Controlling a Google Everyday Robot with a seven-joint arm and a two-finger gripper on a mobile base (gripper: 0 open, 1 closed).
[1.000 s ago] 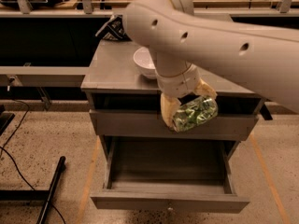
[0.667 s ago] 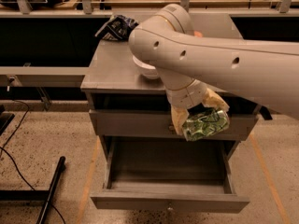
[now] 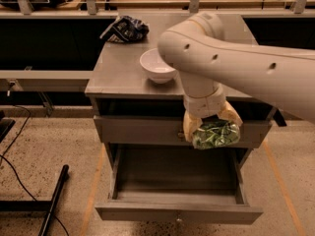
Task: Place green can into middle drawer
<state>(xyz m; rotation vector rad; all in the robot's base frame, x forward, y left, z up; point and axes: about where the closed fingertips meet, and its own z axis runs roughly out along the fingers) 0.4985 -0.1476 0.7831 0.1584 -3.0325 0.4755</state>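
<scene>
I am clamping the dented green-and-white metal can (image 3: 215,134) crosswise in my jaws. It is hanging just below the front edge of the grey tabletop (image 3: 118,75), toward the right corner, over the open shallow grey wooden middle drawer (image 3: 177,213) and clear of its walls, ready for lowering. My white arm (image 3: 236,58) is reaching in from the right, wrist pointing down.

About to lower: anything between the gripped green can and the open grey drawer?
Nothing. In the camera view the gripper, shut on the dented green can, hangs above the wide grey wooden drawer; the stretch between is bare.
</scene>
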